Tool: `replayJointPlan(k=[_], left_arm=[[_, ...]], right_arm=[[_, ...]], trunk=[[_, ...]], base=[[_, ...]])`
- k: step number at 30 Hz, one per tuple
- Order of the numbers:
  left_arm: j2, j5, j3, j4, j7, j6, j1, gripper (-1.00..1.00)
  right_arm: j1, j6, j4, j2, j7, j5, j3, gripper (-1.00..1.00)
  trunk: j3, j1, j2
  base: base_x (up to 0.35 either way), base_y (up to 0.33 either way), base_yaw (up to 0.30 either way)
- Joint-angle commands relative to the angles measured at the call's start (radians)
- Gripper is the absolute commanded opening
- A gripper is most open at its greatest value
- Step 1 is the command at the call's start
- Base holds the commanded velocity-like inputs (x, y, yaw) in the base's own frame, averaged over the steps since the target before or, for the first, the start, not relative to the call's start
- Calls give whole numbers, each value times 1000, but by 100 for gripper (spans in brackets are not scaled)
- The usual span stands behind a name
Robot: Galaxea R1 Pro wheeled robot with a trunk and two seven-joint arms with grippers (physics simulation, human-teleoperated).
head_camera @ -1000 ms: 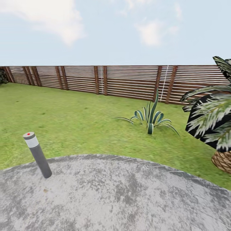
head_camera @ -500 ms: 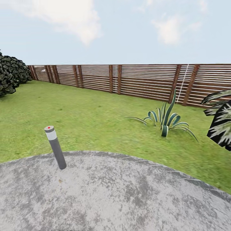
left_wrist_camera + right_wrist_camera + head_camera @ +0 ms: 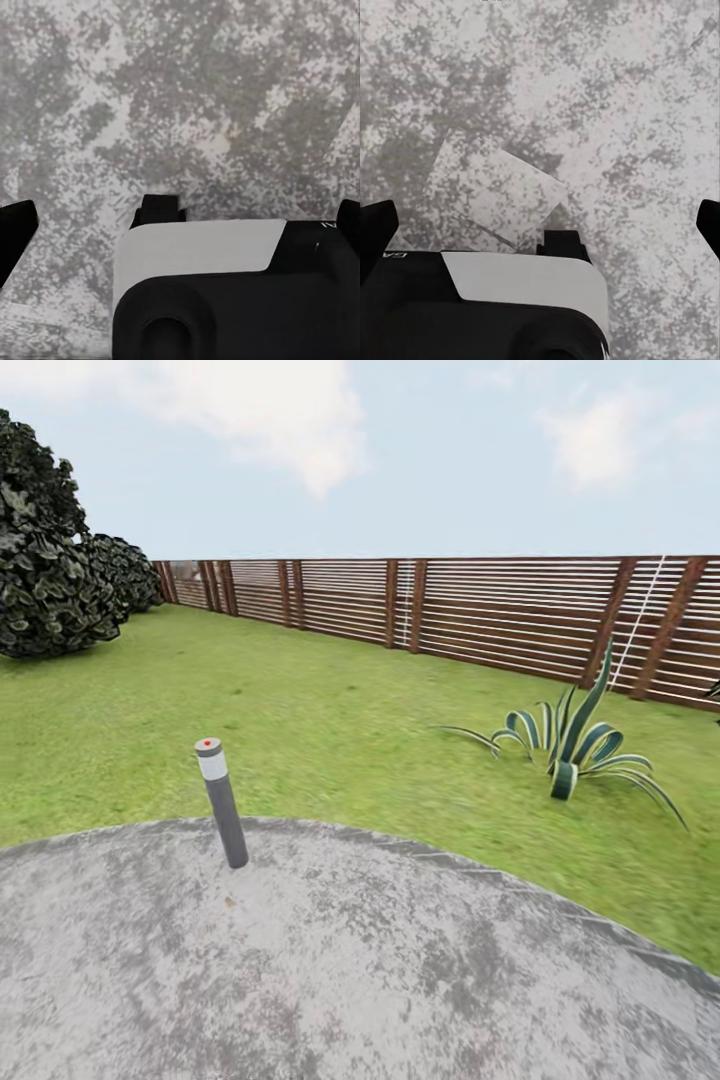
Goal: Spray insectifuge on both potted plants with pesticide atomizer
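Both claws hang over mottled grey stone: the left claw (image 3: 180, 225) and the right claw (image 3: 540, 225) each have fingertips spread wide, holding nothing. Ahead, a grey bollard light (image 3: 222, 802) stands at the paving's edge (image 3: 420, 960). Beyond lies the garden (image 3: 330, 730) lawn, a striped-leaf plant (image 3: 567, 745), dark bushes (image 3: 50, 570) and slatted fence (image 3: 480, 610).

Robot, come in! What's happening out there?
Both grippers open, empty, over grey paving. Facing lawn and fence. Atomizer, potted plants unsighted. Bollard light ahead left.
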Motion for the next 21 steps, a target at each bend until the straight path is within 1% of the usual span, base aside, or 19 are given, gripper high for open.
replayJointPlan(k=[1, 21], left_arm=[[0, 0, 2, 1, 0, -4, -1, 100], [0, 0, 2, 1, 0, -4, 0, 100]], right_arm=[[0, -3, 0, 0, 1, 0, 0, 100], [0, -3, 0, 0, 1, 0, 0, 100]], trunk=[[-1, 0, 0], [-11, 0, 0]], base=[[0, 0, 288], [0, 0, 288]])
